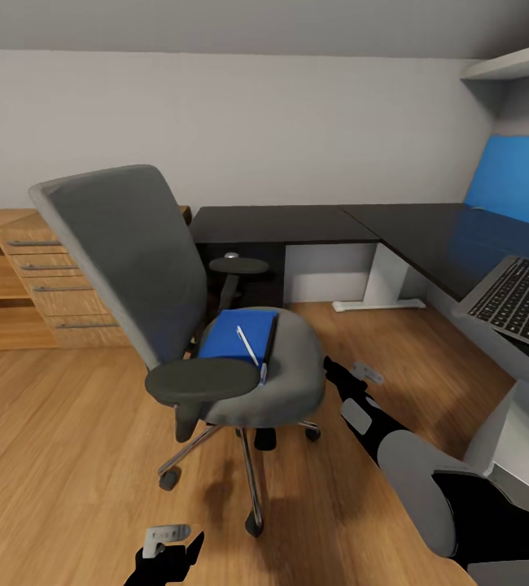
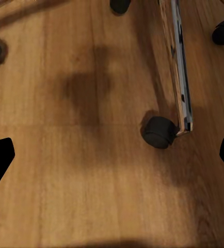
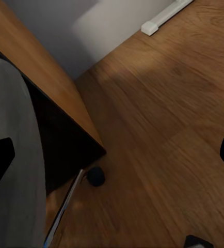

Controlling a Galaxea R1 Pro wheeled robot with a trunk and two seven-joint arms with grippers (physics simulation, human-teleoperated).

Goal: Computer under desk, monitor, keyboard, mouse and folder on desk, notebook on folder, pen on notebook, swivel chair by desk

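Note:
The swivel chair point(image 1: 126, 260) stands on the wood floor, a little way out from the desk point(image 1: 297, 222). On its grey seat lies the blue folder point(image 1: 233, 334) with the pen point(image 1: 248, 345) across it. The keyboard point(image 1: 521, 301) rests on the desk's right wing. My left gripper point(image 1: 169, 544) point(image 2: 112, 160) hangs open low over the floor, by a chair castor point(image 2: 159, 132). My right gripper point(image 1: 347, 376) point(image 3: 112, 160) is open just right of the seat, touching nothing. The computer, monitor, mouse and notebook are out of view.
Oak drawers point(image 1: 57, 285) and low shelving stand behind the chair at the left. The desk's white leg point(image 1: 386, 281) and foot bar point(image 1: 378, 305) sit at the far corner. A blue panel point(image 1: 515, 179) backs the right wing, with a white shelf point(image 1: 513, 61) above.

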